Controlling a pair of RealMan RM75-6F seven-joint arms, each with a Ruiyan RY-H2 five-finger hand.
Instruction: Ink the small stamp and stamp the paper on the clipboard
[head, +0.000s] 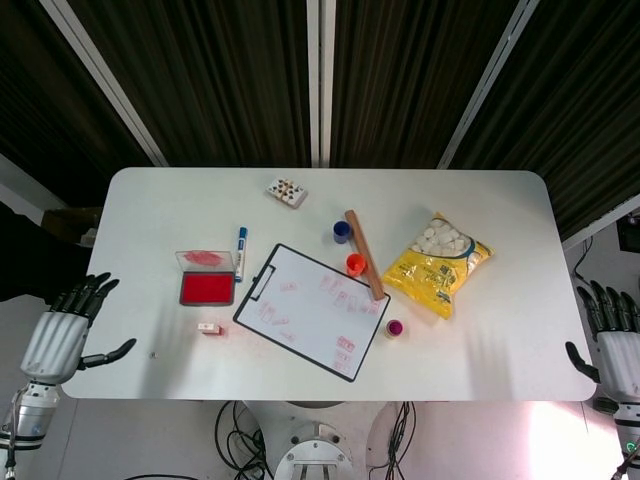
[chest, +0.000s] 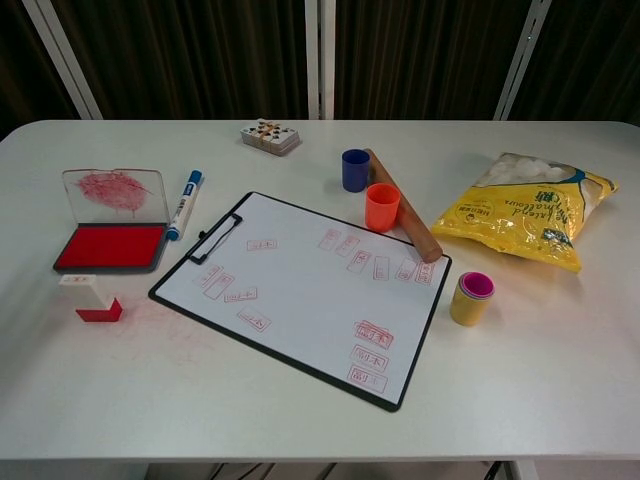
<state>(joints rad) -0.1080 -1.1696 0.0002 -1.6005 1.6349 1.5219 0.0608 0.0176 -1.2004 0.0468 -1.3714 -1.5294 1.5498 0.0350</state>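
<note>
From the head view, your left robot hand (head: 58, 338) and right robot hand (head: 612, 340) hang off the desk (head: 500, 330) edges, fingers spread, holding nothing — so inking hasn't started.

Chest view: the small stamp (chest: 88, 298) stands just in front of the open ink pad (chest: 111, 246), left of the clipboard (chest: 300, 290) — its paper already has red marks.

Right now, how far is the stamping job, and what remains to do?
Done: nothing of this round, though the paper already carries red prints. In hand: nothing; the left robot hand and right robot hand hang open off the table edges. Left: pick up the small stamp lying by the open ink pad, ink it, press it on the clipboard paper.
</note>
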